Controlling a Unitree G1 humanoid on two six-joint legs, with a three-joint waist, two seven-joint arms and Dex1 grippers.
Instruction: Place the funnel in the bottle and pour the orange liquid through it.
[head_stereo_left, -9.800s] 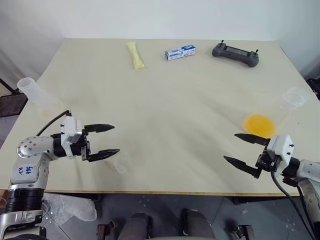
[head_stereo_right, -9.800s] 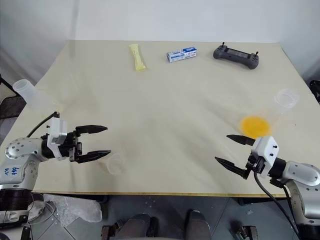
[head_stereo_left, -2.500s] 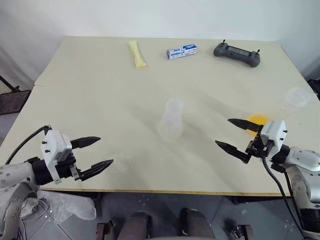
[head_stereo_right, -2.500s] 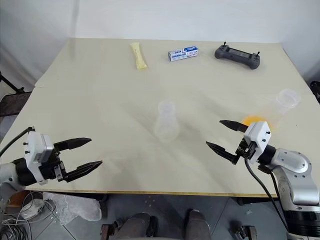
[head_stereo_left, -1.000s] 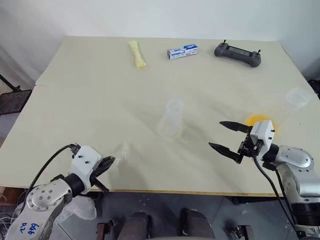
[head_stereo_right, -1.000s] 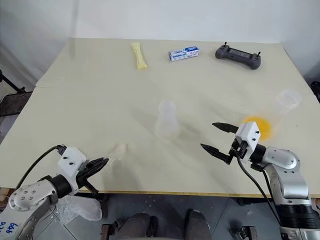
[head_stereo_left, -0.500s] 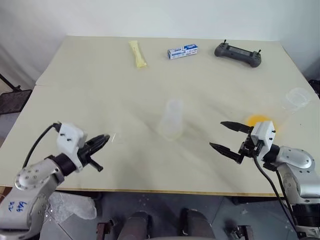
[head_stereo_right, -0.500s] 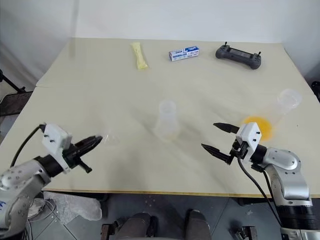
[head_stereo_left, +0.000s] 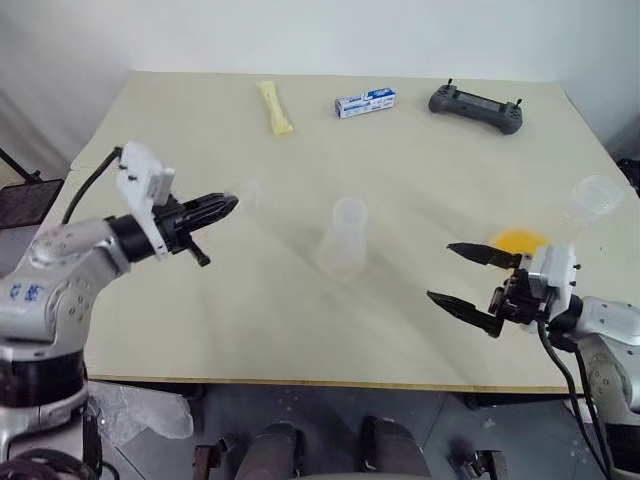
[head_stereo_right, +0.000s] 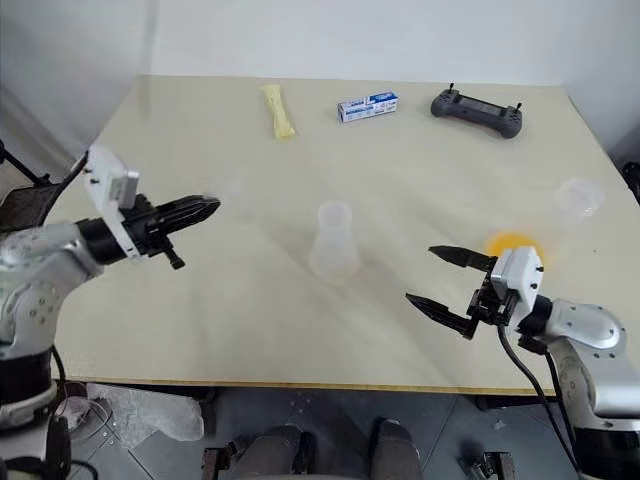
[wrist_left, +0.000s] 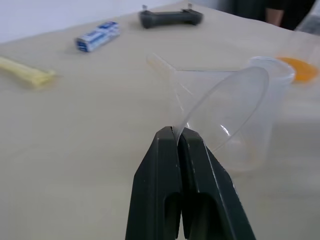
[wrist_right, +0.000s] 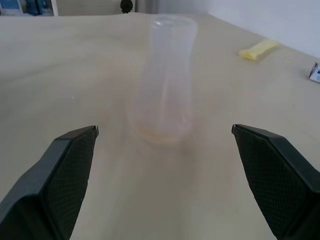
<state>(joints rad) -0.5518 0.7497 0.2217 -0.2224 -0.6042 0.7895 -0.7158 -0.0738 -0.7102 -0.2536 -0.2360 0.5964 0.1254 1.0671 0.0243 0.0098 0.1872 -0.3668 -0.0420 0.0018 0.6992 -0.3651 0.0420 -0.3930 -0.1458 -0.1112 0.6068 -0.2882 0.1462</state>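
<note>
Left gripper (wrist_left: 178, 131) is pinching the rim of the funnel (wrist_left: 220, 105), its two black fingers pressed together on the thin plastic edge; the clear cone is flaring out past the fingertips, tilted on its side, with the stem pointing away from the jaws. In the head views this gripper (head_stereo_left: 228, 203) is hanging in the air above the table (head_stereo_left: 200, 300), well clear of the surface, pointing toward the middle of the top. Beyond the funnel, farther out along the line of the left fingers, the bottle (head_stereo_left: 343, 240) is standing upright on the table, apart from the funnel and not touched by either gripper. Right gripper (head_stereo_left: 462, 274) is standing with its jaws spread wide and nothing between them; in the right wrist view the bottle (wrist_right: 165, 80) is sitting ahead of the open fingers, centred in the gap but well out in front. Just behind the right jaws, the orange liquid (head_stereo_left: 518, 241) is showing as a shallow yellow-orange patch at the base of a tall clear container whose rim (head_stereo_left: 597, 192) is rising farther off. Far past both grippers, along the table's back edge, a pale yellow packet (head_stereo_left: 274, 107), a small blue-and-white box (head_stereo_left: 364, 102) and a dark handheld controller (head_stereo_left: 475, 104) are lying well apart from each other.
</note>
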